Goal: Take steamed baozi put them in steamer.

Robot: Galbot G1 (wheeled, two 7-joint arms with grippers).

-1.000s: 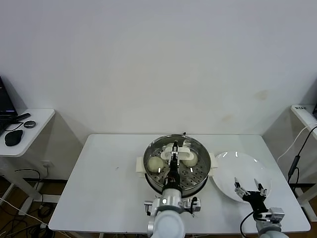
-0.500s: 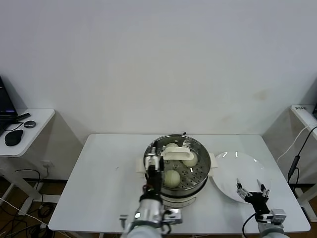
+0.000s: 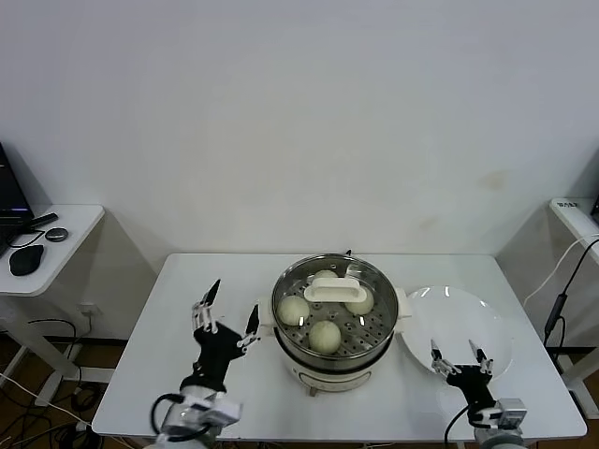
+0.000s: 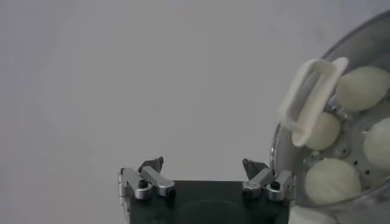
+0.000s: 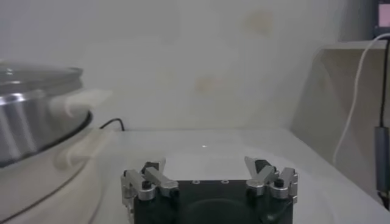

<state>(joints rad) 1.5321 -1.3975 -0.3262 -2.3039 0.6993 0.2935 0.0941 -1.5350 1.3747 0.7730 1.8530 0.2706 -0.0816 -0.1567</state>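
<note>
Baozi are out of both grippers: the left gripper (image 3: 226, 319) hangs with its jaws spread wide and nothing between them, over the white table (image 3: 159, 355) just beside the steamer's left handle. In the left wrist view the same gripper (image 4: 203, 173) shows its two dark-tipped fingers (image 4: 152, 164) apart, bare wall between them, and the steel rim of the pot close by the one finger. The right gripper (image 3: 460, 356) is likewise open and empty — it sits low at the near right of the table, at the near edge of the flat white plate (image 3: 459, 313); the right wrist view shows its fingers (image 5: 260, 167) parted with the plate's pale surface under them.

All four steamed baozi (image 3: 325, 336) lie inside the steamer (image 3: 334, 316), on its perforated steel tray: one at the near side, one to the left, one to the right and one at the far side. A cream handle (image 3: 329, 293) crosses over the far part of the pot above the buns — whether its glass lid lies flat or is tipped I cannot tell. The steamer stands on its white base in the middle of the table, the plate just to its right.

A side desk (image 3: 47, 248) at the far left carries a mouse and other dark items.
</note>
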